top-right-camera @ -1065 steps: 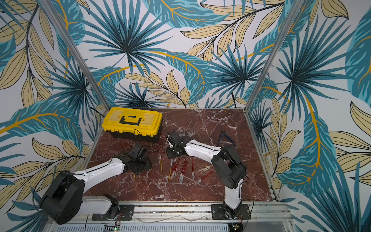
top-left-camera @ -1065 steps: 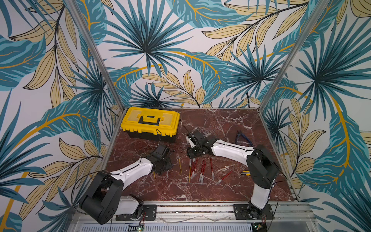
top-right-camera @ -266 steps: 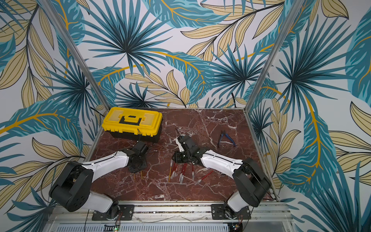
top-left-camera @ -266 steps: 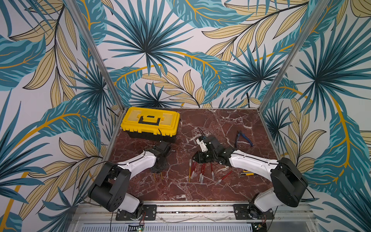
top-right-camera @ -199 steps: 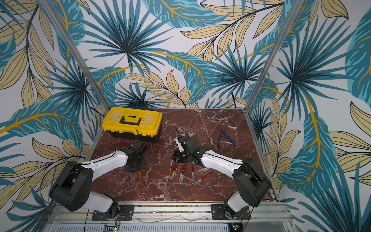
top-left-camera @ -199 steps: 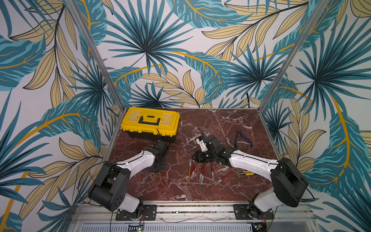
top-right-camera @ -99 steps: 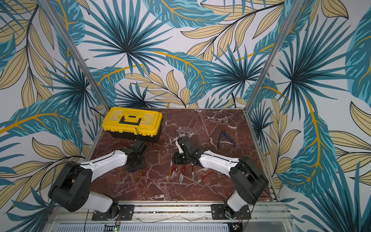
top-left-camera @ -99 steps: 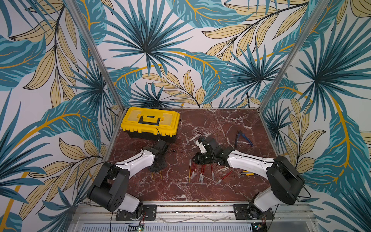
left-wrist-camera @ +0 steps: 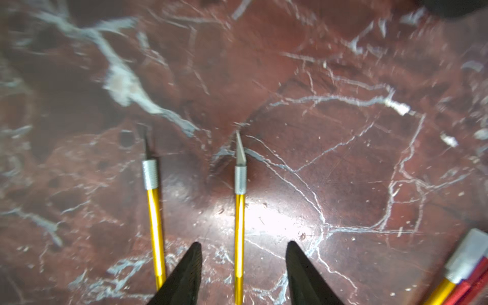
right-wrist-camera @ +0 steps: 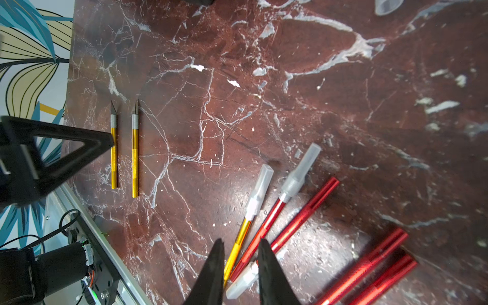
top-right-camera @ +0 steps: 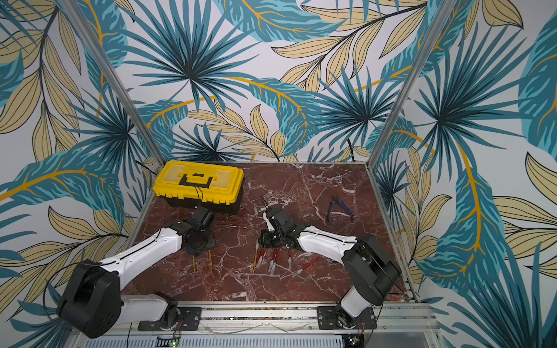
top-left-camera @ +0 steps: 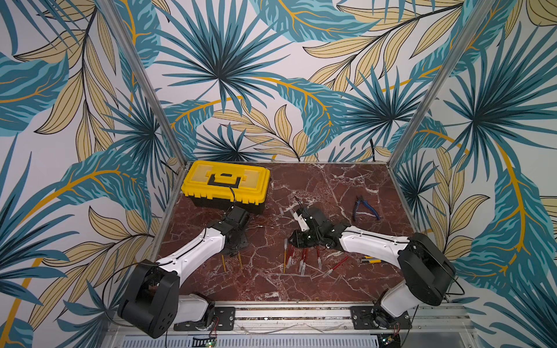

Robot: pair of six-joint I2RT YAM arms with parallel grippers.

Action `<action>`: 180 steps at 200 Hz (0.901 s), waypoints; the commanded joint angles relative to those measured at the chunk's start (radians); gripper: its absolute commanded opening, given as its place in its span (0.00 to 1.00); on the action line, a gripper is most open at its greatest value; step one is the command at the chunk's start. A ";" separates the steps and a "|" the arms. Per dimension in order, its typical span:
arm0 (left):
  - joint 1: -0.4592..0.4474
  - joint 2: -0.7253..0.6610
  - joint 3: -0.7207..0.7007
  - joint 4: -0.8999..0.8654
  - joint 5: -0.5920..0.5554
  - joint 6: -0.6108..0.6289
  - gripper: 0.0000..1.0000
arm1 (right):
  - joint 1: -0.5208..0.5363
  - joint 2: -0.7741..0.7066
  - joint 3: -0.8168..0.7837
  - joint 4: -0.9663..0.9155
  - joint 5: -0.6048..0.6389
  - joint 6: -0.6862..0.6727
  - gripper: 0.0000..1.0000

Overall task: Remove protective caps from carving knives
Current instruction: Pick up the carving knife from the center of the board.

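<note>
Stands barely begun, with 2 yellow carving knives [left-wrist-camera: 239, 211] lying bared on the surface [left-wrist-camera: 343, 171] at the spread left hand [left-wrist-camera: 243, 243] and the clustered rest seemingly wearing protective caps [right-wrist-camera: 264, 179] below the narrowly parted right hand [right-wrist-camera: 241, 240], grip untellable.

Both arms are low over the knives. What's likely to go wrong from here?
1. Left end effector straddles an uncapped yellow knife beside a second uncapped knife; lifting off crooked might nudge a bare blade.
2. Right end effector hovers, jaws narrowly apart, over a capped yellow knife crowded against red knives; closing may pinch two handles at once.
</note>
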 commanded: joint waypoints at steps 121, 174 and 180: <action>0.292 -0.181 -0.110 0.013 0.165 0.046 0.15 | 0.017 0.039 -0.007 -0.043 0.041 -0.012 0.25; -0.063 -0.211 0.037 0.025 0.040 0.015 0.29 | 0.036 0.108 0.078 -0.172 0.127 -0.046 0.25; -0.092 -0.200 0.048 0.025 0.028 0.000 0.32 | 0.037 0.111 0.085 -0.178 0.129 -0.046 0.25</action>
